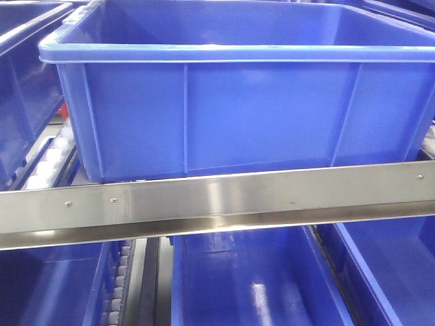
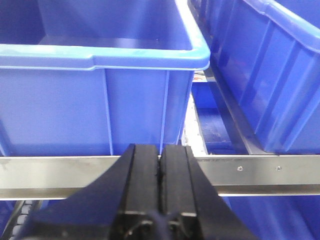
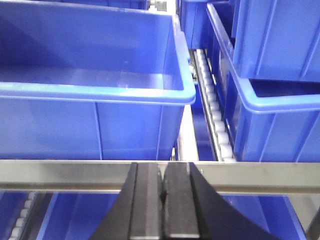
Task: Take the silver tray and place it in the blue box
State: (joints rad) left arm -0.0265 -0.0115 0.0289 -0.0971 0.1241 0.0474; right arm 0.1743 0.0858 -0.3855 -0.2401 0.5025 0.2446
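Black fingers of the left gripper (image 2: pixel 160 165) press together with nothing between them; the right gripper (image 3: pixel 162 185) is likewise closed and empty. Just beyond both runs a steel rail (image 1: pixel 217 204), and behind it sits the blue box (image 1: pixel 238 102). No silver tray shows.

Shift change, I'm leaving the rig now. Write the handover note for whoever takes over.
Left gripper: shut, holding nothing, stopped short of the steel rail.
Right gripper: shut, holding nothing, also short of the rail.
Blue box: on the upper shelf level behind the rail, facing the front camera; what shows of its inside in the wrist views is bare. More blue crates sit beside it and below it.
Silver tray: not in any view.
Done: nothing visible; no tray grabbed or in the box.
Left: find the tray, grab it, place it in the blue box.
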